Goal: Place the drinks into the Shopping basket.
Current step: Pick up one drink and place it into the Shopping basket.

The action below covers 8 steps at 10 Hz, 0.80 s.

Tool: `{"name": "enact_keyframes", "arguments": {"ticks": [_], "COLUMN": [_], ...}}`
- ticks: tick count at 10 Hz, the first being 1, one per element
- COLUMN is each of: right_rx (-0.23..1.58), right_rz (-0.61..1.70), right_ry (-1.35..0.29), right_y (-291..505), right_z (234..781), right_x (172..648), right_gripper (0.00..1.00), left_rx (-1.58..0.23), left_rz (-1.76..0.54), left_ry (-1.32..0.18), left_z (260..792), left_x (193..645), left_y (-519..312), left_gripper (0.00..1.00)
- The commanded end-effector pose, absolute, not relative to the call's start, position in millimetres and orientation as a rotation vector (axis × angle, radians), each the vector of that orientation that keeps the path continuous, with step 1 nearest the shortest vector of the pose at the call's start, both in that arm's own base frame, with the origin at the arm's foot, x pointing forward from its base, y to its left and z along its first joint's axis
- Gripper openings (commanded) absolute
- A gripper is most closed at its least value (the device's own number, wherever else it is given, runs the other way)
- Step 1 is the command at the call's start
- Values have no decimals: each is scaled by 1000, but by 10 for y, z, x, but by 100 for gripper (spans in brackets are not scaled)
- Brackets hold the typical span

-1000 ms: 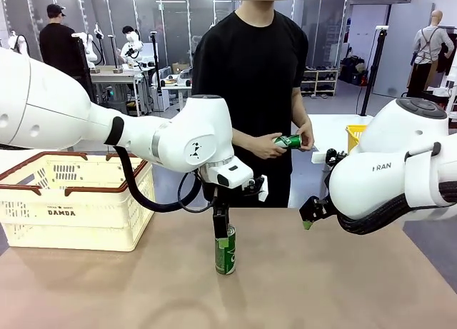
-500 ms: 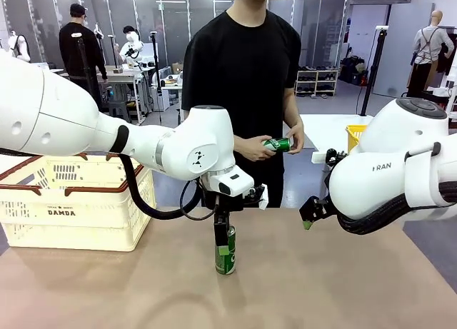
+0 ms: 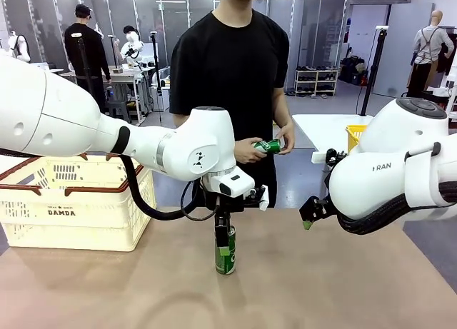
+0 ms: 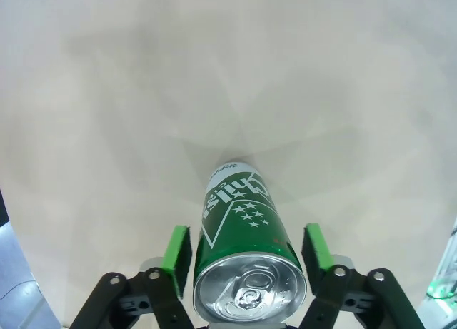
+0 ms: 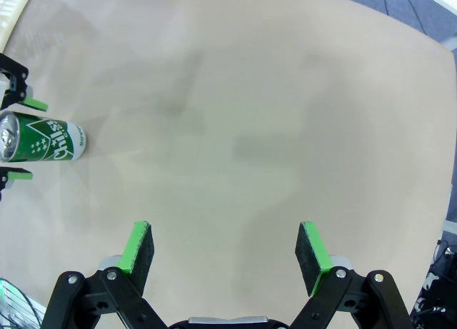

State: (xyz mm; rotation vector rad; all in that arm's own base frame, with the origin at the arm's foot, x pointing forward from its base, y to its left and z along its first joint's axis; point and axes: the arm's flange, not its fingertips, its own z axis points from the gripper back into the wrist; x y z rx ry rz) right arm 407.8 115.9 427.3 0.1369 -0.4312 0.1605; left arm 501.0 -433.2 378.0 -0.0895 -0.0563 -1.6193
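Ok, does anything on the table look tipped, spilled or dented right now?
Nothing stands out. The green can stands upright on the table between the pads of the left gripper, with no visible dent and no spill around it. The DAMDA shopping basket sits level at the table's left.

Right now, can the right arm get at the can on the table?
Probably not: the left gripper straddles the can, a pad at each side. The right gripper hangs open over the table, off to one side.
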Motion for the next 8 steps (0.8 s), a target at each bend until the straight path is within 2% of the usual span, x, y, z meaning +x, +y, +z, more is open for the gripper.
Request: {"name": "enact_keyframes", "arguments": {"ticks": [1,6,7,8], "right_rx": [141,141,141,141], "right_rz": [159,159,159,159], "right_ry": [-431,-431,-431,-431], "right_y": [1154,1154,1154,1154], "right_z": [4270,4270,4270,4270], "right_x": [4082,4082,4082,4082], "right_gripper": [100,100,100,100], "left_rx": [-89,-105,-97,-110], "left_rz": [-1629,-1624,-1599,-1600], "left_ry": [-26,-26,-13,-46], "left_z": [3814,3833,3867,3957], "left_x": [5042,5009,4995,4981], "left_y": [-4365,-4382,-4377,-4335], "left_gripper": [55,6,2,2]}}
